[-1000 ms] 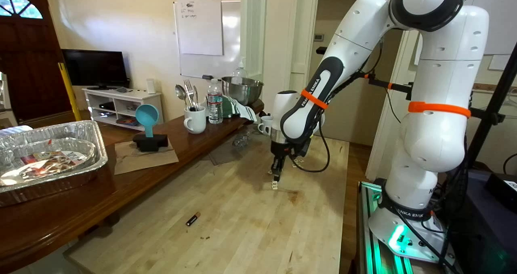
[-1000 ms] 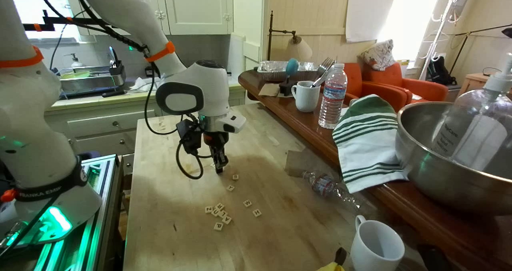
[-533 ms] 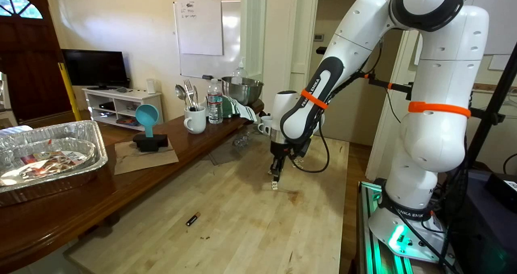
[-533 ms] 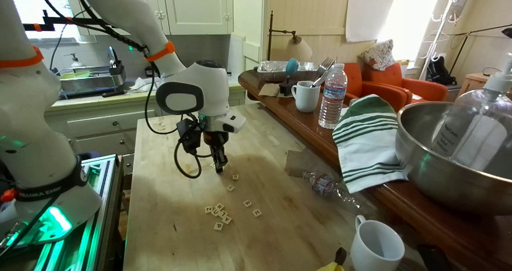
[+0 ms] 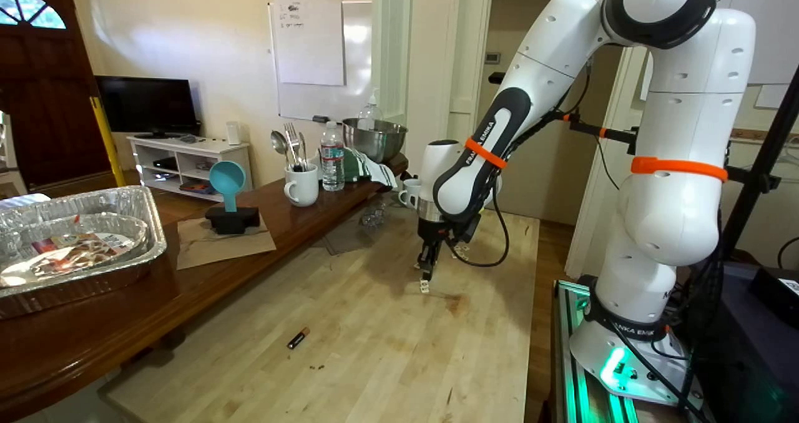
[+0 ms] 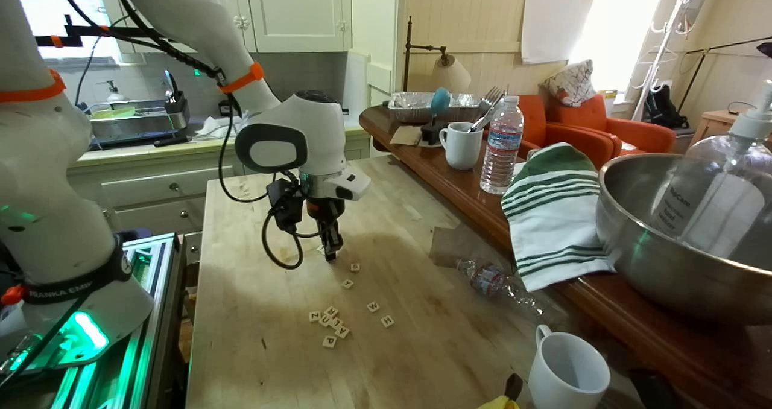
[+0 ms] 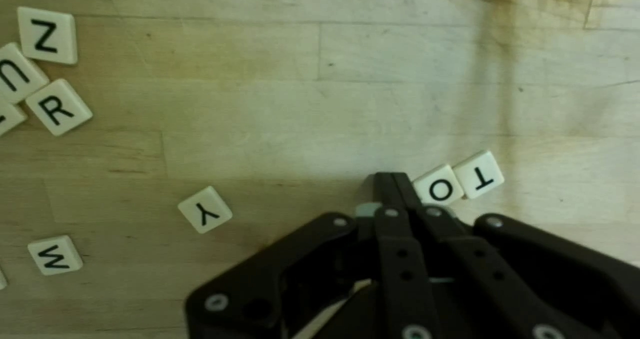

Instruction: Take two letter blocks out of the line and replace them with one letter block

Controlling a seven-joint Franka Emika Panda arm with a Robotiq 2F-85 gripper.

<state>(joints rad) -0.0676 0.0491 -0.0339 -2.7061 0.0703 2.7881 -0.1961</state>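
Currently, the jaws are pressed together, pointing down at the desk (image 5: 374, 360), right at the short line of pale letter blocks (image 5: 424, 288). Wrist view gives part of the line: O block (image 7: 440, 186) and T block (image 7: 479, 175), edge to edge, O nearer the jaws and partly hidden behind them. Cannot tell whether the jaws touch O, or whether further blocks sit underneath. Y block (image 7: 206, 210) lies alone, left of the jaws in that view; R block (image 7: 59, 107) sits in a bunch of blocks (image 7: 22, 74), farther left and higher. Battery (image 5: 298, 337) on the desk in an exterior view, well apart from the line.
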